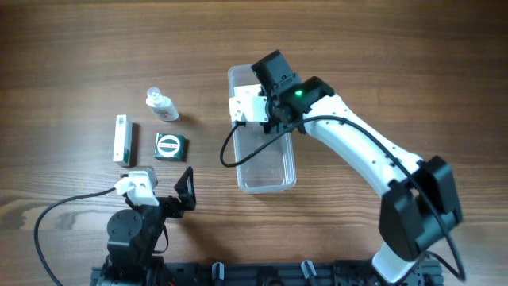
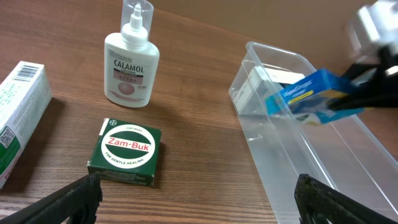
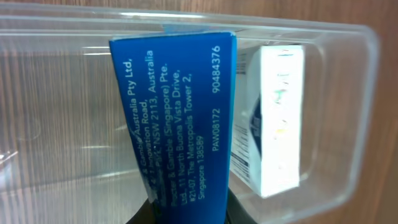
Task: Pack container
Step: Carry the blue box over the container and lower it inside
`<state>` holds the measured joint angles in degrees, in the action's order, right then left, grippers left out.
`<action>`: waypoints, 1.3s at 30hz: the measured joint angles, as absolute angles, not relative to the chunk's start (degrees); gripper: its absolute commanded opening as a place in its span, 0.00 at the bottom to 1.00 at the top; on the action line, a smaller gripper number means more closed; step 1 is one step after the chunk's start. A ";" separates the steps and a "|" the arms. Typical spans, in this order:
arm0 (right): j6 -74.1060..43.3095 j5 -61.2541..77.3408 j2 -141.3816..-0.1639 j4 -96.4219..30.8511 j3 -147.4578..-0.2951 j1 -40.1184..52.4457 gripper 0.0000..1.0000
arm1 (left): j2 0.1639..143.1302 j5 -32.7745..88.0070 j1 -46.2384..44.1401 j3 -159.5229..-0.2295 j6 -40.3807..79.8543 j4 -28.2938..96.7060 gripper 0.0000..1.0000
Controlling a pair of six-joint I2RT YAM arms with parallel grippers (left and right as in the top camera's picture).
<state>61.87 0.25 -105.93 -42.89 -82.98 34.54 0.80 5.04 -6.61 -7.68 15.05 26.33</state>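
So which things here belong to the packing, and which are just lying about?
In play: long clear plastic tub; blue cardboard box in right gripper; white box inside.
Lying about: white Calamol bottle; green Zam-Buk box; white-green carton; open left gripper.

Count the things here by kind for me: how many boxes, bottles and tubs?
Boxes: 4 (white-and-green box, green Zam-Buk box, blue box, white box inside the tub)
Bottles: 1 (Calamol bottle)
Tubs: 1 (clear container)
Total: 6
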 measured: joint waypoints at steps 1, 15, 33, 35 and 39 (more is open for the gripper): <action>61.87 0.32 -107.35 -42.72 -82.98 34.54 0.06 | 0.80 5.06 -6.61 -7.68 15.05 26.33 1.00; 59.22 -7.79 -112.51 -36.51 -83.07 34.54 0.67 | 0.80 5.06 -6.61 -7.68 15.03 26.33 1.00; 51.29 -3.51 -112.51 -41.12 -86.39 36.29 0.04 | 0.80 5.06 -6.61 -7.68 15.05 26.33 1.00; 49.95 -1.83 -112.51 -40.07 -85.49 36.29 0.05 | 0.80 5.06 -6.61 -7.68 15.05 26.33 1.00; 48.99 -0.58 -112.51 -39.90 -83.74 36.29 0.04 | 0.80 5.06 -6.61 -7.68 15.03 26.33 1.00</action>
<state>48.99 -0.58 -112.51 -39.90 -83.74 36.29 0.80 5.06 -6.61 -7.68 15.03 26.33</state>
